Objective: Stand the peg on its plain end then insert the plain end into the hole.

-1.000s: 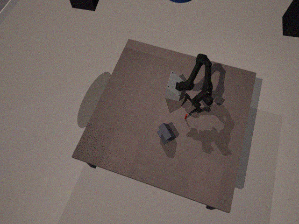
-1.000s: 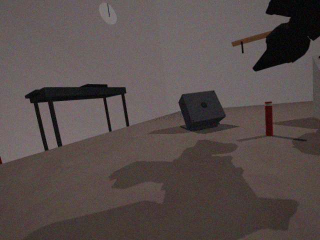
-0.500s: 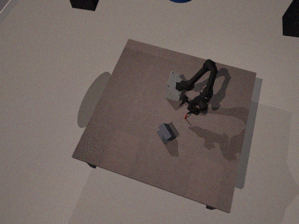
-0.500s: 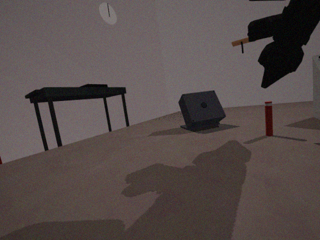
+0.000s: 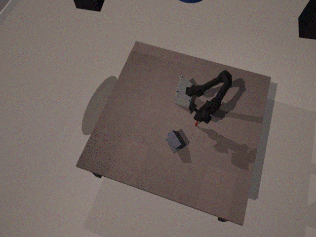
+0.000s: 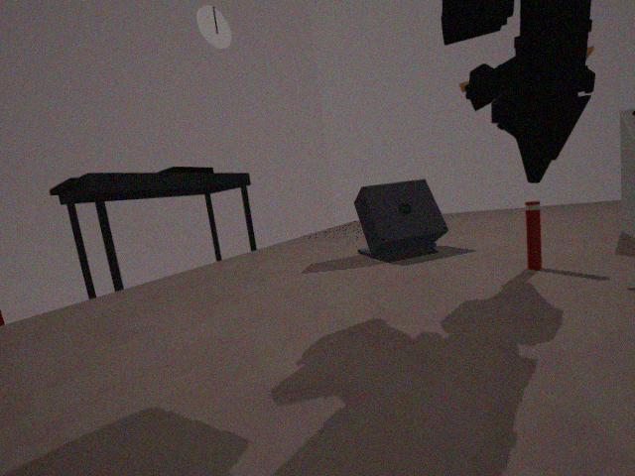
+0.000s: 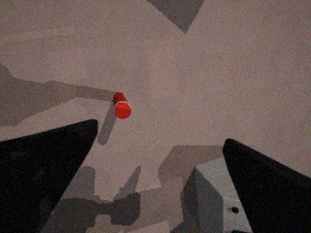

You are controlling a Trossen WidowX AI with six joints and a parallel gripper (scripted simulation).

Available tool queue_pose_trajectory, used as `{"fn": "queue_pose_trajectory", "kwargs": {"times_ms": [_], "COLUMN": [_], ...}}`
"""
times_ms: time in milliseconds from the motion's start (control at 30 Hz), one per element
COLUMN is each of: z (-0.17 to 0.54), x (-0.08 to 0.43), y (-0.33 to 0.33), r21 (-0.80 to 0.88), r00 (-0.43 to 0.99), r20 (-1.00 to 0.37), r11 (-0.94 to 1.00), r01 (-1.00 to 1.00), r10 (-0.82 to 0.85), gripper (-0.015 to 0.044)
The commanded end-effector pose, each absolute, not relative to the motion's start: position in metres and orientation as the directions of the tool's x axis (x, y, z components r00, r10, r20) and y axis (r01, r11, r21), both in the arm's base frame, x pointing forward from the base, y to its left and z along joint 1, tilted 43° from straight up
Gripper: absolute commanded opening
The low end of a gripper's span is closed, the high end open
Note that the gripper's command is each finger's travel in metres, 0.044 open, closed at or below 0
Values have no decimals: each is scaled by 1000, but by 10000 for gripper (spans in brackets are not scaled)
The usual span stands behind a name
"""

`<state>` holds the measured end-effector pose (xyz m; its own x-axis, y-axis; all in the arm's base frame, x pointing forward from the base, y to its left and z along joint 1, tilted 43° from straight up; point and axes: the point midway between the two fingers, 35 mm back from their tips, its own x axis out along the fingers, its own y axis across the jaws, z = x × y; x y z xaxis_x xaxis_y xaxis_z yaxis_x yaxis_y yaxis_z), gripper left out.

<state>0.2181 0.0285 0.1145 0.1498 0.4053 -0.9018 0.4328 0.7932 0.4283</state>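
The red peg [image 5: 196,123] [image 6: 534,238] [image 7: 122,111] stands upright on the table, its white band at the top end. My gripper [image 6: 534,178] [image 7: 161,135] is open and empty, pointing down above the peg. In the exterior view its tips show a small gap above the peg's top. In the wrist view the peg lies beyond the fingertips, nearer the left finger, and touches neither. The dark grey sloped panel [image 5: 175,140] [image 6: 384,225] stands apart from the peg. Its round hole [image 6: 404,207] is empty in the exterior view. The panel's face is not in the wrist view.
A pale plate with small dark holes [image 5: 181,95] [image 7: 211,194] stands by the arm, on the other side of the gripper from the sloped panel. The arm's shadow falls on the table [image 5: 142,122] around the peg. A dark side table [image 6: 164,186] stands beyond.
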Motion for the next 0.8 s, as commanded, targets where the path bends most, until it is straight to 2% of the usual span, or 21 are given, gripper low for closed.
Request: {"fn": "queue_pose_trajectory", "kwargs": {"times_ms": [0, 233, 567, 767], "z": [118, 127, 127, 116], "x": [224, 235, 235, 237], "y": [30, 29, 29, 40], "r21": [508, 629, 633, 664], "r00": [121, 119, 119, 120], "r20": [-850, -741, -737, -737], "r11": [739, 620, 619, 680], "r01": [442, 469, 465, 312], "r10": [513, 661, 665, 665], "gripper": [440, 440, 440, 440]}}
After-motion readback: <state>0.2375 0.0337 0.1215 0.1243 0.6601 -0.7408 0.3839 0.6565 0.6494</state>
